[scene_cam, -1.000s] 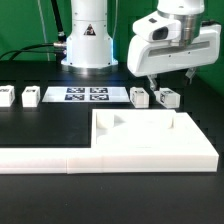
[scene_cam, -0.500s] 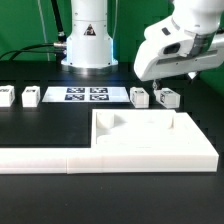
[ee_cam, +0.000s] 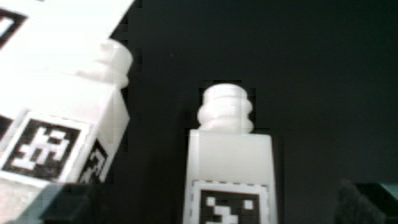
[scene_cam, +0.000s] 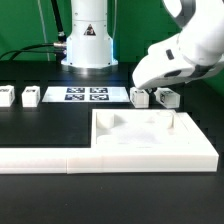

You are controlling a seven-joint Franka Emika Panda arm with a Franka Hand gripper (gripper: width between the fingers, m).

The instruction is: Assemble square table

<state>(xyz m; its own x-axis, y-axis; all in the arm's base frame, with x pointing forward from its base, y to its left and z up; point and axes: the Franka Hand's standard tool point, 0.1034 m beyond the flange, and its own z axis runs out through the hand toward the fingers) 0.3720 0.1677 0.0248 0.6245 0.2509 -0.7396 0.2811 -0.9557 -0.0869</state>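
**Exterior view.** Gripper (scene_cam: 150, 86): in the last second it was tilted from an upright hover and lowered to a slant close over the right-hand legs (scene_cam: 152, 97), which were set at 3 o'clock of the marker board (scene_cam: 85, 95). From this, a pick of one leg is judged to be in preparation. Left-hand legs (scene_cam: 18, 97): two, untouched, at 9 o'clock of that board. Tabletop (scene_cam: 140, 135): lodged at 5 o'clock of the frame on the black table (scene_cam: 40, 125), with no leg fitted. It was a smooth white moulded tray with a raised rim.

**Wrist view.** Centred leg (ee_cam: 222, 165): framed between the dark fingertips (ee_cam: 63, 205), which were spread wide and closed on nothing. It was a square white block with a rounded peg on top and a printed tag on its face. Neighbouring leg (ee_cam: 71, 110): of the same make, just beside and apart.
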